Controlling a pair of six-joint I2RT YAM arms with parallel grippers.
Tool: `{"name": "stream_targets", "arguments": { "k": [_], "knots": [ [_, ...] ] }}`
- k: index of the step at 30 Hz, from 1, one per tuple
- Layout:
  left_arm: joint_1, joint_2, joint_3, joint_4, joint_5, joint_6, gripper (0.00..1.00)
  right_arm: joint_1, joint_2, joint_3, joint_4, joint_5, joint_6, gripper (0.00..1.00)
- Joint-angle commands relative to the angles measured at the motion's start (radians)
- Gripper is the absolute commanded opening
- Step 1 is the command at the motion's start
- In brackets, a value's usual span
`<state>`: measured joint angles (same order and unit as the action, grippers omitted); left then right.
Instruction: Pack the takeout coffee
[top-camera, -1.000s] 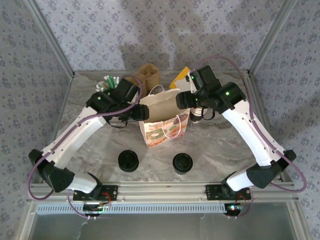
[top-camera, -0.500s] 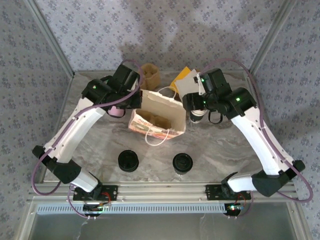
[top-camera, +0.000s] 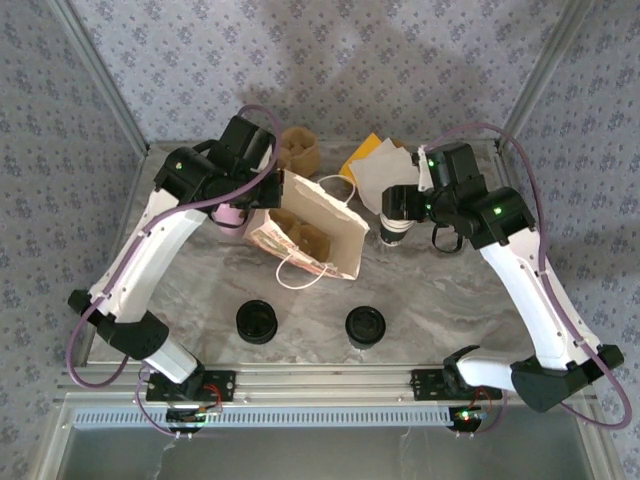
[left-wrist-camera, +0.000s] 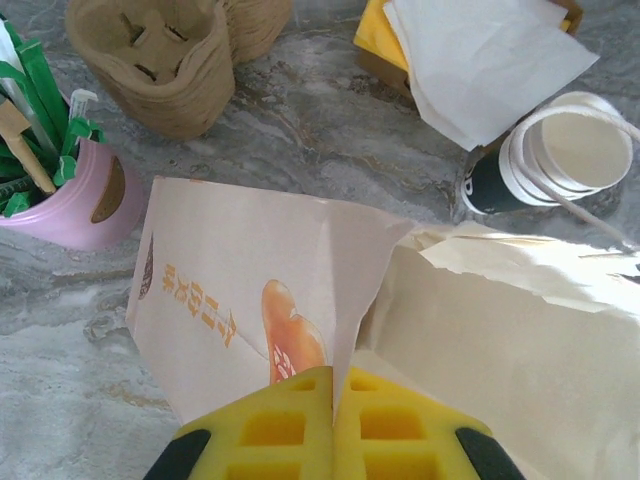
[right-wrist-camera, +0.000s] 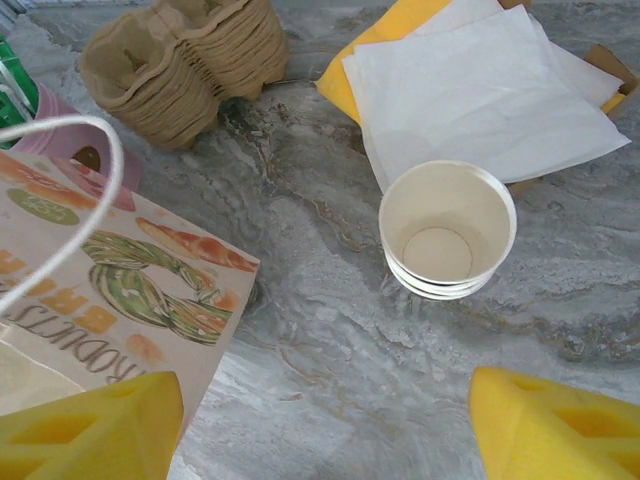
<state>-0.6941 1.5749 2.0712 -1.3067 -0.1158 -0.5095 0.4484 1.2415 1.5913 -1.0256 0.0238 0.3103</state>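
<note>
Along the near edge of the marble table (top-camera: 430, 290) stand two black-topped things, well apart from both arms. The taller one, on the right, I take for the takeout coffee (top-camera: 365, 327), and the left one for a pile of lids (top-camera: 257, 322). The cup will likely be light, with a thin paper wall that buckles under a hard squeeze and a slick lid that could pop off. It is best gripped gently round the wall below the lid and kept upright.

At mid-table the left gripper (left-wrist-camera: 335, 385) is clamped on the rim of the tilted paper bag (left-wrist-camera: 230, 270). The bag's print shows "ODUCTS"; the rest is unreadable.

Toward the far edge the right gripper (right-wrist-camera: 325, 390) hangs with its jaws spread wide and empty, near the lidless cups (right-wrist-camera: 447, 230).
</note>
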Motion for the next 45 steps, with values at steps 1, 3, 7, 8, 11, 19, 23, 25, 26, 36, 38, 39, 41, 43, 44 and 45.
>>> {"name": "stream_targets", "arguments": {
  "k": [1, 3, 7, 8, 11, 19, 23, 25, 26, 36, 38, 39, 41, 43, 44, 45],
  "knots": [
    [0.003, 0.007, 0.067, 0.003, 0.046, -0.038, 0.00, -0.018, -0.022, -0.010, 0.012, -0.026, 0.014, 0.77],
    [0.007, 0.012, 0.082, 0.004, 0.064, -0.053, 0.00, -0.030, -0.027, -0.012, 0.014, -0.032, 0.014, 0.77],
    [0.042, -0.001, 0.041, 0.039, 0.115, -0.078, 0.00, -0.066, -0.053, -0.023, 0.033, -0.043, 0.036, 0.78],
    [0.059, -0.013, 0.011, 0.058, 0.131, -0.089, 0.00, -0.078, -0.066, -0.033, 0.045, -0.049, 0.052, 0.78],
    [0.120, -0.064, -0.127, 0.161, 0.223, -0.145, 0.00, -0.117, -0.110, -0.073, 0.095, -0.091, 0.097, 0.79],
    [0.221, -0.155, -0.489, 0.437, 0.428, -0.304, 0.14, -0.186, -0.128, -0.105, 0.094, -0.162, 0.122, 0.79],
    [0.223, -0.155, -0.462, 0.369, 0.377, -0.257, 0.56, -0.193, -0.123, -0.102, 0.089, -0.170, 0.124, 0.80],
    [0.223, -0.157, -0.426, 0.324, 0.348, -0.233, 0.69, -0.192, -0.116, -0.096, 0.087, -0.161, 0.121, 0.80],
    [0.223, -0.159, -0.405, 0.304, 0.334, -0.220, 0.76, -0.192, -0.109, -0.090, 0.087, -0.158, 0.117, 0.81],
    [0.223, -0.214, -0.306, 0.171, 0.205, -0.108, 1.00, -0.104, -0.017, 0.012, 0.022, -0.127, 0.082, 0.82],
    [0.222, -0.218, -0.298, 0.155, 0.188, -0.076, 1.00, -0.085, -0.003, 0.032, 0.006, -0.122, 0.076, 0.82],
    [0.217, -0.216, -0.290, 0.141, 0.176, -0.055, 1.00, -0.074, 0.005, 0.041, -0.002, -0.119, 0.072, 0.82],
    [0.209, -0.208, -0.272, 0.108, 0.152, -0.017, 1.00, -0.056, 0.016, 0.053, -0.012, -0.116, 0.067, 0.82],
    [0.190, -0.198, -0.248, 0.078, 0.123, 0.025, 1.00, -0.043, 0.023, 0.060, -0.017, -0.119, 0.062, 0.82],
    [0.175, -0.193, -0.235, 0.064, 0.107, 0.046, 1.00, -0.038, 0.028, 0.063, -0.020, -0.122, 0.061, 0.82],
    [0.159, -0.188, -0.222, 0.054, 0.090, 0.068, 1.00, -0.035, 0.031, 0.067, -0.023, -0.123, 0.059, 0.82]
  ]
}}
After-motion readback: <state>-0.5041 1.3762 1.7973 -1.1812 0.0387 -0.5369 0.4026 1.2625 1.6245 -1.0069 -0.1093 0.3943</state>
